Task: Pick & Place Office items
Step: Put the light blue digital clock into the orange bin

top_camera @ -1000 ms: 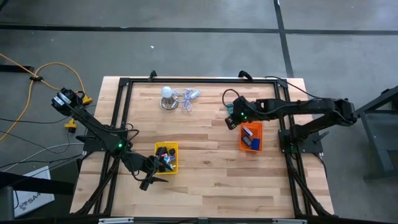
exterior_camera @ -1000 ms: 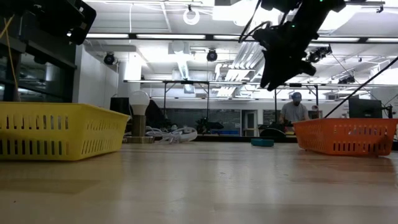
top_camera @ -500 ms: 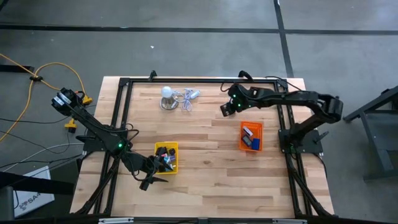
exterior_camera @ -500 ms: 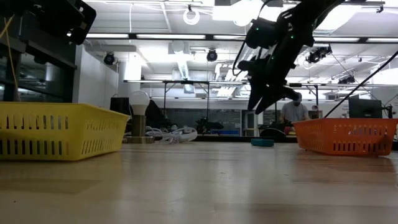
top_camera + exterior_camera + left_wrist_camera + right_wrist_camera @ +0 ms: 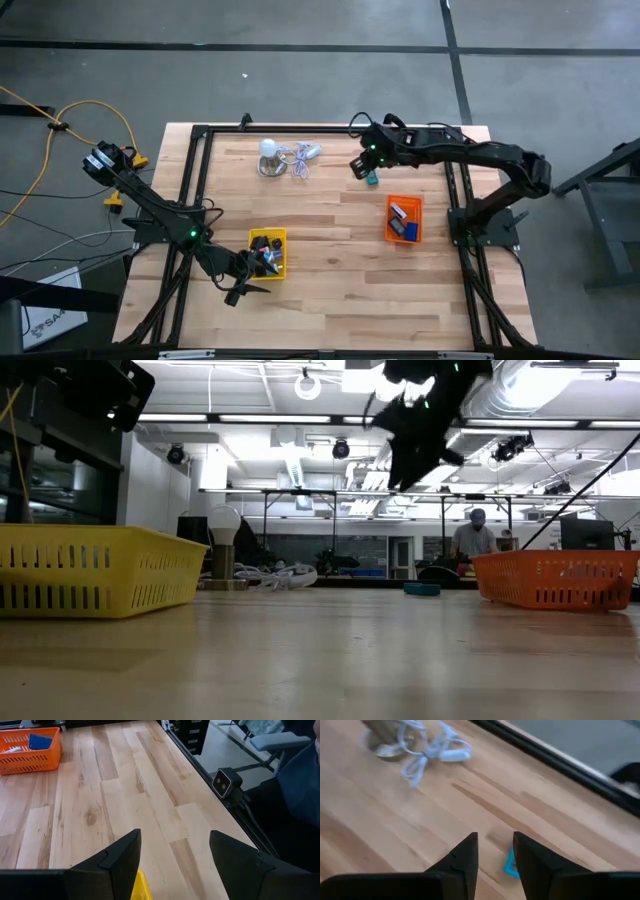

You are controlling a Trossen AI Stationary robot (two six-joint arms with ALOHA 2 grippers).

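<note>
My right gripper hangs high over the far middle of the table, its fingers open by a narrow gap with nothing between them. A small teal item lies flat on the wood just beneath and beside it, and shows in the low view as a flat disc. The orange tray holds blue, white and dark grey items. Several small dark items lie in the yellow tray. My left gripper waits open at the yellow tray's near left corner.
A white dome-shaped lamp with a pale cord stands at the far edge, left of my right gripper. A black frame runs round the table. A small camera sits at the near edge. A person sits far behind the table.
My right gripper has left the spot just left of the orange tray and swung toward the table's far edge and left, rising as it went. It now hangs over the teal item. Its finger gap looks unchanged.
</note>
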